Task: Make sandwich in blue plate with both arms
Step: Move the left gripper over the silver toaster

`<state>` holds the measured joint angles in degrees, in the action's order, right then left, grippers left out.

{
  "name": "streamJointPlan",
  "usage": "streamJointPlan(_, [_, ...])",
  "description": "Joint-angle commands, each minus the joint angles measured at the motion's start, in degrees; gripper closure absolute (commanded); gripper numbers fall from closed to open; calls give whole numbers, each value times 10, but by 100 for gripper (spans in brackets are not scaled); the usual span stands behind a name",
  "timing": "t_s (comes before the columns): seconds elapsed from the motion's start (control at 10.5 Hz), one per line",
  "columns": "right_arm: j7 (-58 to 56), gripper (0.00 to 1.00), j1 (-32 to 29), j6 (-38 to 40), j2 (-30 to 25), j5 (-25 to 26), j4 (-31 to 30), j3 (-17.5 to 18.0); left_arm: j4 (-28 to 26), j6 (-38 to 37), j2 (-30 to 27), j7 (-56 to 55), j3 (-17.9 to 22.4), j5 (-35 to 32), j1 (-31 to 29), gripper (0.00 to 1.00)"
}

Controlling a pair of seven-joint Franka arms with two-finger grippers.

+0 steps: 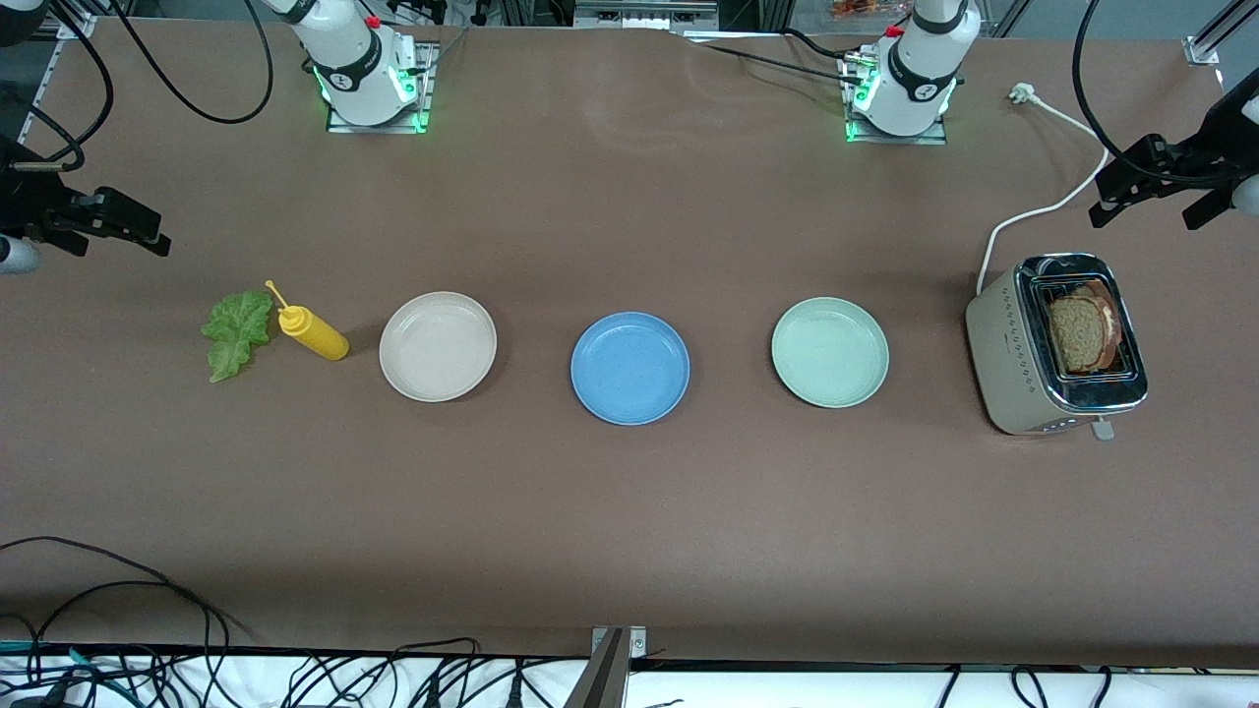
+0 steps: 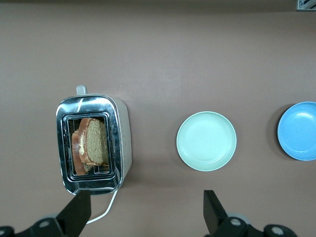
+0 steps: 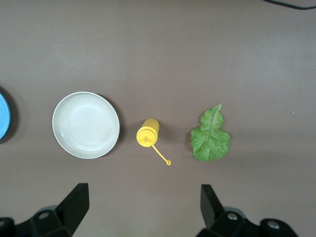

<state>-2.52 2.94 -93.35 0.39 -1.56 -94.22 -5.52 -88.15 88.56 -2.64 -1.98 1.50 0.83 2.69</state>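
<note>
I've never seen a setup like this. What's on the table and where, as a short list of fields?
blue plate: bare, mid-table, between cream plate and green plate
bread slices: in toaster, left arm's end
lettuce leaf: on table beside yellow bottle, right arm's end
left end effector: open, up over table near toaster
right end effector: open, up over table near bottle
sandwich progress: not started
</note>
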Motion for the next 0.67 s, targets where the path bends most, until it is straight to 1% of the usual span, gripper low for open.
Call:
streamJointPlan(0.0, [-6,0,0,11,4,-9,13,0,7,-30,11,0,3,-7,-2,0])
streamJointPlan(0.19, [-6,0,0,11,6,-9,13,1,3,-31,21,4,7,-35,-16,0])
streamJointPlan(0.38, [-6,0,0,11,6,-9,13,1,4,-30,49,4,7,-36,-33,0])
streamJointPlan(0.48, [-6,0,1,11,7,-8,12,2,-10,-15,58,4,7,-36,-42,0])
streamJointPlan(0.57, [-6,0,1,11,7,-8,12,2,-45,9,55,4,7,-36,-43,0])
